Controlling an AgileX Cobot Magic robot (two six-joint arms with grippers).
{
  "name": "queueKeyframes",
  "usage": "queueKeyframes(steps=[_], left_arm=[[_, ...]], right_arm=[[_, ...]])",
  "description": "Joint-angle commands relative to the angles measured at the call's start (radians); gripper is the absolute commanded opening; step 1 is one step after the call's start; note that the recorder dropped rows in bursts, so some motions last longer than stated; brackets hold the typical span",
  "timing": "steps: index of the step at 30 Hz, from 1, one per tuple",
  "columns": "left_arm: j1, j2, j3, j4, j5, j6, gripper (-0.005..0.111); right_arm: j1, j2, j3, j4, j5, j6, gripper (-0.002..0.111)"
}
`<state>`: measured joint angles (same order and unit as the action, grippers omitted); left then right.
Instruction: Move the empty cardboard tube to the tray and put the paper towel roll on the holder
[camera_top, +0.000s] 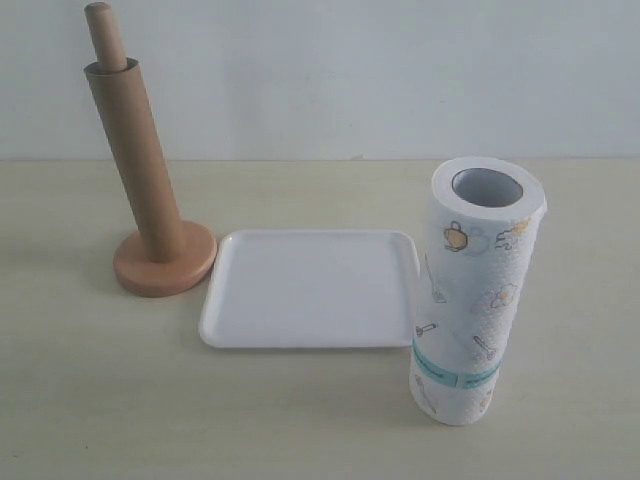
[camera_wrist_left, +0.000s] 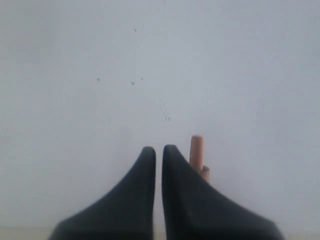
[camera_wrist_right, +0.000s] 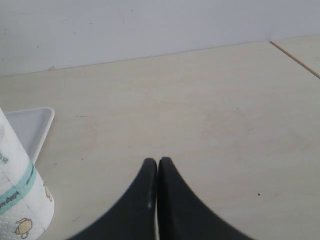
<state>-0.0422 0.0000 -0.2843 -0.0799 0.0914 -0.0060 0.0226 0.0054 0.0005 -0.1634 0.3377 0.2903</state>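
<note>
Tube around holder, tray seemingly adjacent

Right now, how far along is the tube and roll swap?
Nothing looks done. The empty cardboard tube sits over the dowel of the holder, the tray holds nothing, and the paper towel roll stands upright on the table beside the tray. Nothing in hand: left gripper and right gripper are shut, holding nothing. Left: tube to tray, then roll onto holder.
</note>
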Motion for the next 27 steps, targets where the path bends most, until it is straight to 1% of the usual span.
queueKeyframes(steps=[1, 2, 3, 4, 5, 7, 9, 11, 14, 16, 19, 21, 27], left_arm=[[0.003, 0.0, -0.008, -0.022, -0.23, -0.073, 0.004], [0.003, 0.0, -0.008, -0.044, -0.303, -0.156, 0.004], [0.003, 0.0, -0.008, -0.09, -0.425, -0.256, 0.004], [0.003, 0.0, -0.008, -0.097, -0.494, -0.363, 0.004], [0.003, 0.0, -0.008, -0.097, -0.577, -0.421, 0.004], [0.003, 0.036, -0.011, -0.097, -0.749, -0.414, 0.004], [0.003, 0.1, -0.037, -0.097, -0.827, -0.377, 0.004], [0.003, 0.177, -0.092, -0.097, -0.783, -0.362, 0.004], [0.003, 0.331, -0.224, -0.083, -0.66, -0.359, 0.004], [0.003, 0.446, -0.307, -0.013, -0.575, -0.351, 0.004], [0.003, 0.59, -0.409, 0.174, -0.439, -0.351, 0.004], [0.003, 0.672, -0.44, 0.241, -0.394, -0.351, 0.004], [0.003, 0.871, -0.426, 0.244, -0.379, -0.364, 0.004]], right_arm=[[-0.004, -0.005, -0.001, -0.004, -0.007, -0.002, 0.0], [-0.004, -0.005, -0.001, -0.004, -0.007, -0.002, 0.0], [-0.004, -0.005, -0.001, -0.004, -0.007, -0.002, 0.0], [-0.004, -0.005, -0.001, -0.004, -0.007, -0.002, 0.0], [-0.004, -0.005, -0.001, -0.004, -0.007, -0.002, 0.0], [-0.004, -0.005, -0.001, -0.004, -0.007, -0.002, 0.0], [-0.004, -0.005, -0.001, -0.004, -0.007, -0.002, 0.0], [-0.004, -0.005, -0.001, -0.004, -0.007, -0.002, 0.0], [-0.004, -0.005, -0.001, -0.004, -0.007, -0.002, 0.0], [-0.004, -0.005, -0.001, -0.004, -0.007, -0.002, 0.0], [-0.004, -0.005, -0.001, -0.004, -0.007, -0.002, 0.0], [-0.004, -0.005, -0.001, -0.004, -0.007, -0.002, 0.0], [-0.004, -0.005, -0.001, -0.004, -0.007, -0.002, 0.0]])
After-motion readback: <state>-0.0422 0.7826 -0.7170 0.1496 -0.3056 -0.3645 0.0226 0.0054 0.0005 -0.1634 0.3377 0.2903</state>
